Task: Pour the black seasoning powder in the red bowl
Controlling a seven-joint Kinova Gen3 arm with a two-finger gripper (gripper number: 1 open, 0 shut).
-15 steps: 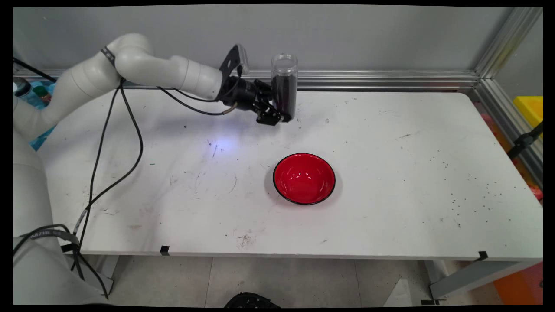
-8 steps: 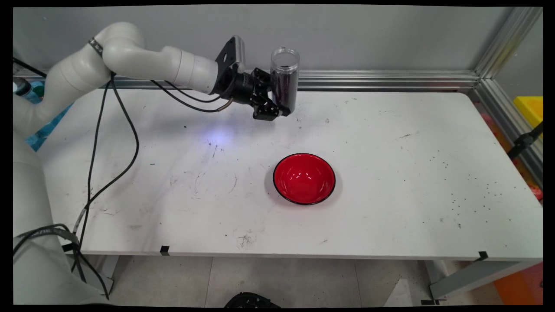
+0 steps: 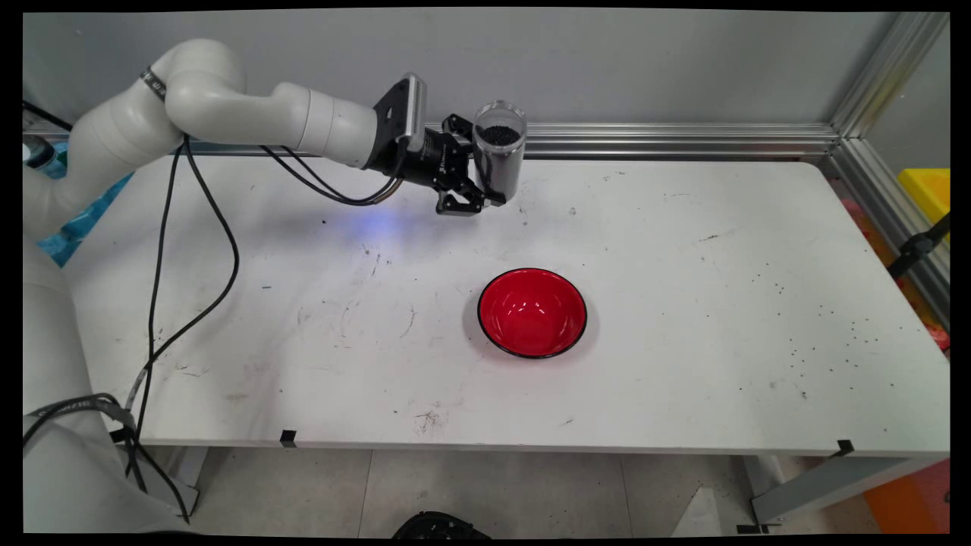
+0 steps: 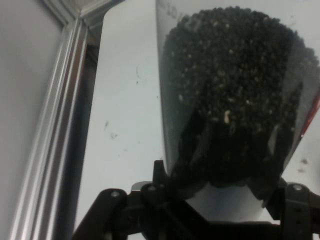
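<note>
My gripper point(image 3: 485, 189) is shut on a clear plastic cup point(image 3: 498, 155) filled with small black grains, held above the far side of the table point(image 3: 683, 250). The cup leans with its open mouth tipped toward the camera, so the grain surface shows inside. In the hand view the cup point(image 4: 235, 95) fills the right half, gripped between the fingers point(image 4: 160, 175) at its lower part. A red bowl with a black rim point(image 3: 532, 312) sits upright on the table, nearer the front than the cup and slightly right of it. Nothing shows inside the bowl.
An aluminium rail point(image 3: 683, 140) runs along the table's back edge and down the right side. Black cables point(image 3: 163, 250) hang from the arm over the table's left part. Small black specks point(image 3: 819, 334) lie scattered on the right side of the table.
The gripper has lifted the cup slightly and turned it, so the cup's mouth now tilts toward the camera. The bowl has not moved.
</note>
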